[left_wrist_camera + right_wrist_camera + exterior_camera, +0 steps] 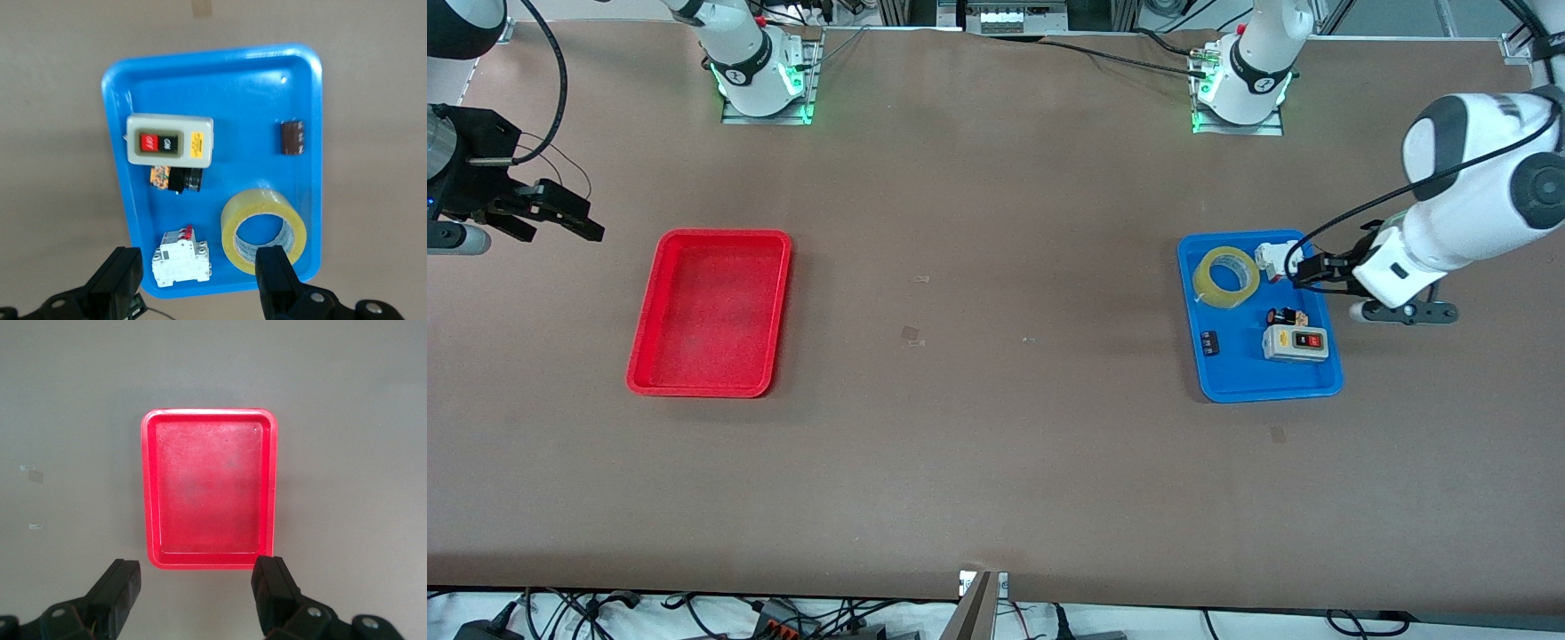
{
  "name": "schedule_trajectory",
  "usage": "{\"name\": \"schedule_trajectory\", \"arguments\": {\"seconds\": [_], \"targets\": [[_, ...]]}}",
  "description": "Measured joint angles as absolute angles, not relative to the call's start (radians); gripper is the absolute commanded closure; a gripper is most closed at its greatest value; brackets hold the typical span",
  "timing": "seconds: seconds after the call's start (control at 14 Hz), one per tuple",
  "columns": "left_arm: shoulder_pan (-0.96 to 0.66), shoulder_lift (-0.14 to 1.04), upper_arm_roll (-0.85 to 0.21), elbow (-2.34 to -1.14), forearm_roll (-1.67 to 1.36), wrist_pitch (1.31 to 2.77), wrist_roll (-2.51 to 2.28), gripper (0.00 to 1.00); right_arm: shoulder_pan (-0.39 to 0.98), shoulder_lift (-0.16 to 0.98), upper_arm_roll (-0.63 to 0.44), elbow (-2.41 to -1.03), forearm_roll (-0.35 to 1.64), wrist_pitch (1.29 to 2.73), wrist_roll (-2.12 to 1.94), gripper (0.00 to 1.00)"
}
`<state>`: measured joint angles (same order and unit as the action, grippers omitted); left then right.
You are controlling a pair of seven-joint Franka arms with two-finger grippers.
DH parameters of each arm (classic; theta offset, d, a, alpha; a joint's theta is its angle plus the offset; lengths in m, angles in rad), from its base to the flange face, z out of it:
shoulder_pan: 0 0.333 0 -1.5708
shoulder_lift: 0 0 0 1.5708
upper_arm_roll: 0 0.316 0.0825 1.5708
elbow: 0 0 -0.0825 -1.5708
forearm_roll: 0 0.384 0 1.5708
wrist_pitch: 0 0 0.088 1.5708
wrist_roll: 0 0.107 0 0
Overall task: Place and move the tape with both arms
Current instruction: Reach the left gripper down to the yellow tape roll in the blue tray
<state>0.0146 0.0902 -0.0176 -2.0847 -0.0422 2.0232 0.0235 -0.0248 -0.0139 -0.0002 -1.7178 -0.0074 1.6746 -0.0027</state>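
The tape, a yellowish ring, lies flat in the blue tray at the left arm's end of the table. In the left wrist view the tape lies beside a white breaker block. My left gripper is open and empty. It hovers over the tray's edge by the breaker, with the tape beside one finger. My right gripper is open and empty. It hangs over the bare table beside the red tray, toward the right arm's end, and waits.
The blue tray also holds a grey switch box with red and black buttons, a small black-and-orange part and a small dark part. The red tray has nothing in it. Brown table stretches between the trays.
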Motion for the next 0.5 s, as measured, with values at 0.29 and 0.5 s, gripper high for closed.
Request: {"name": "schedule_trajectory", "arguments": {"seconds": [0.29, 0.5], "targets": [[0.013, 0.104, -0.061, -2.192, -0.042, 2.064, 0.024, 0.0, -0.025, -0.014, 0.0, -1.718, -0.007, 1.674, -0.003, 0.0], [0.013, 0.159, -0.078, -2.224, -0.042, 2.078, 0.024, 0.0, -0.025, -0.013, 0.0, -1.718, -0.007, 1.673, -0.003, 0.0]]}}
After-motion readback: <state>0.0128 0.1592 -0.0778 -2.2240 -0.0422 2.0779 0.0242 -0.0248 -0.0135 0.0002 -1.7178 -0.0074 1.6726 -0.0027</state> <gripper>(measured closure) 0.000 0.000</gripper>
